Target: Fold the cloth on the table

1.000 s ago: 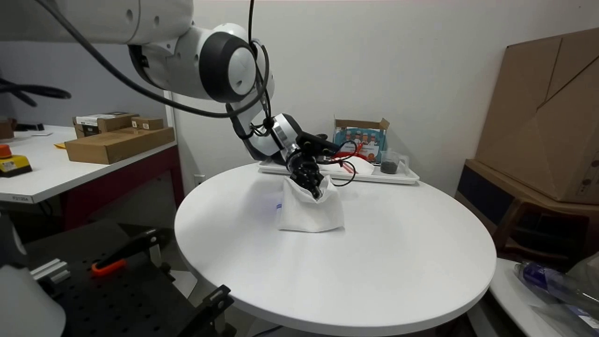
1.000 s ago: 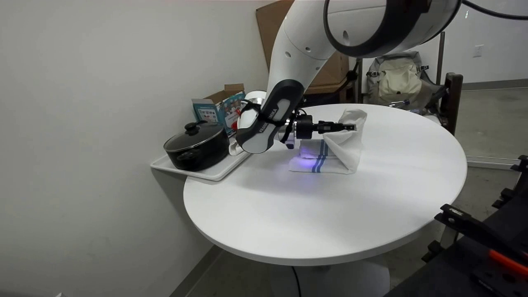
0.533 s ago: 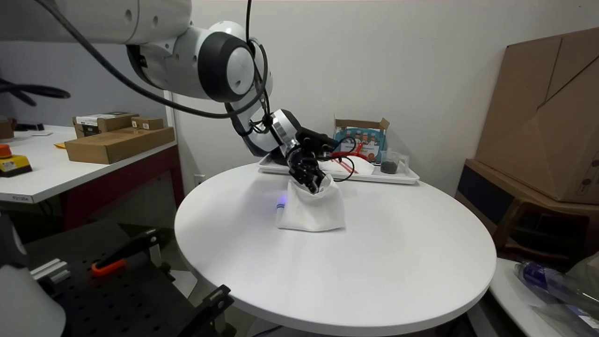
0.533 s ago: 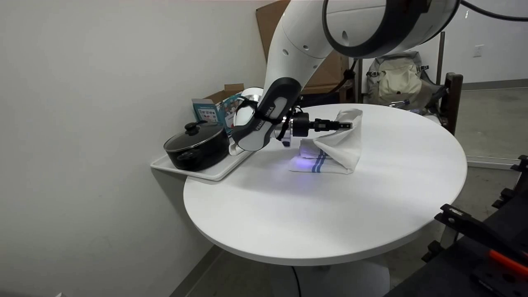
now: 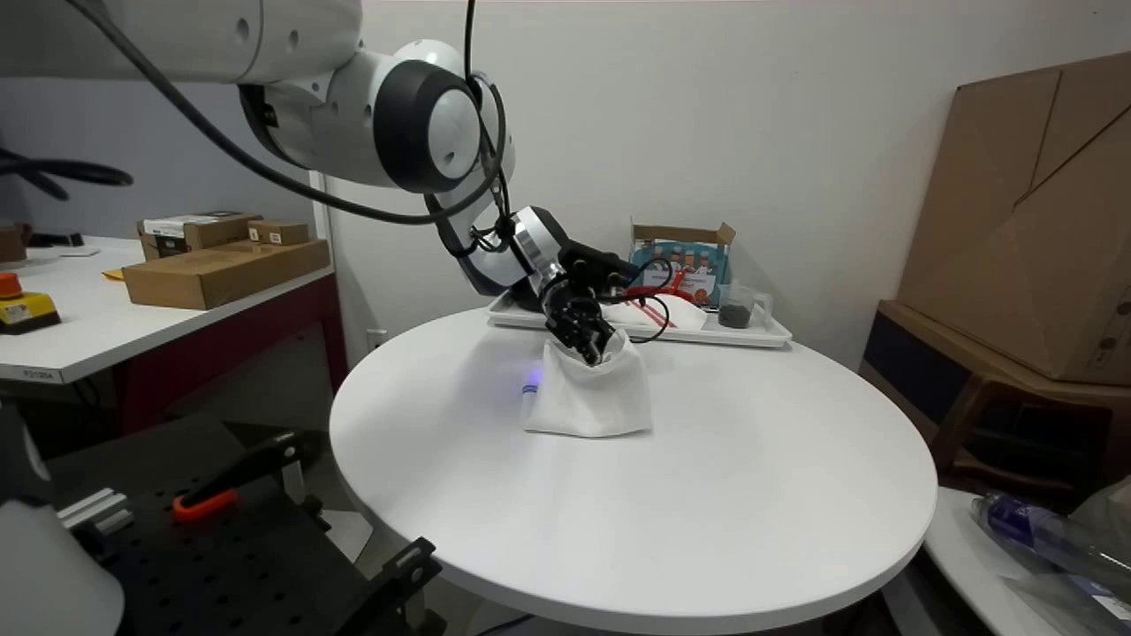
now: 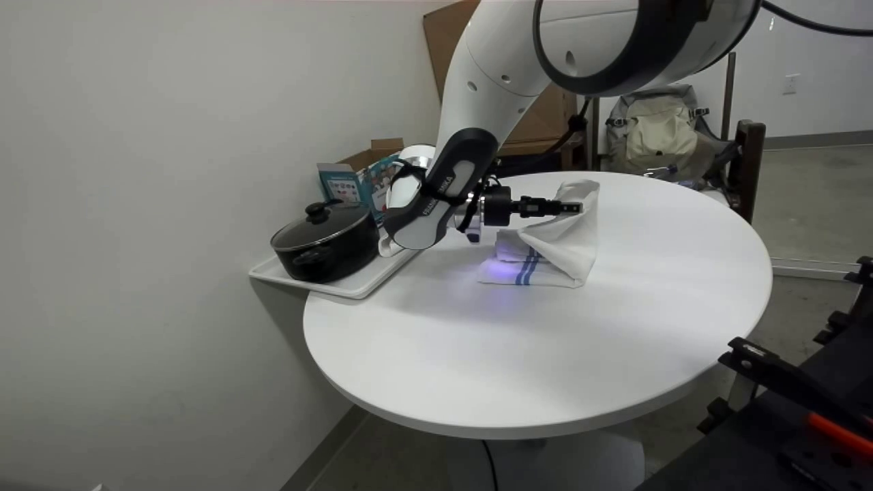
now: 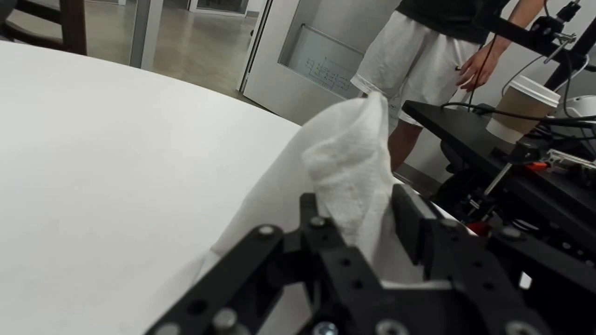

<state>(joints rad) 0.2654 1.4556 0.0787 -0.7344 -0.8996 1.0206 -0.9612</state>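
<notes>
The white cloth (image 5: pixel 590 405) lies partly folded on the round white table (image 5: pixel 724 503). In an exterior view the cloth (image 6: pixel 571 239) shows blue stripes on its low folded part, and one side stands raised up to the fingers. My gripper (image 5: pixel 598 355) is low and tilted at the cloth's raised top edge; it also shows in an exterior view (image 6: pixel 576 207) pointing sideways into the raised flap. In the wrist view my gripper (image 7: pixel 356 197) has its fingers spread apart, with a raised crumpled part of the cloth (image 7: pixel 349 172) between and beyond them. The cloth's underside is hidden.
A white tray (image 5: pixel 751 336) stands at the table's wall side, with a lidded black pot (image 6: pixel 326 242), a clear mug (image 5: pixel 740 307) and a colourful box (image 5: pixel 680 261). A person (image 7: pixel 414 56) stands beyond the table in the wrist view. The wall is close behind the tray.
Over the first half second my gripper drew back slightly and up, and the cloth's raised top shifted slightly with it. Since then nothing has visibly moved.
</notes>
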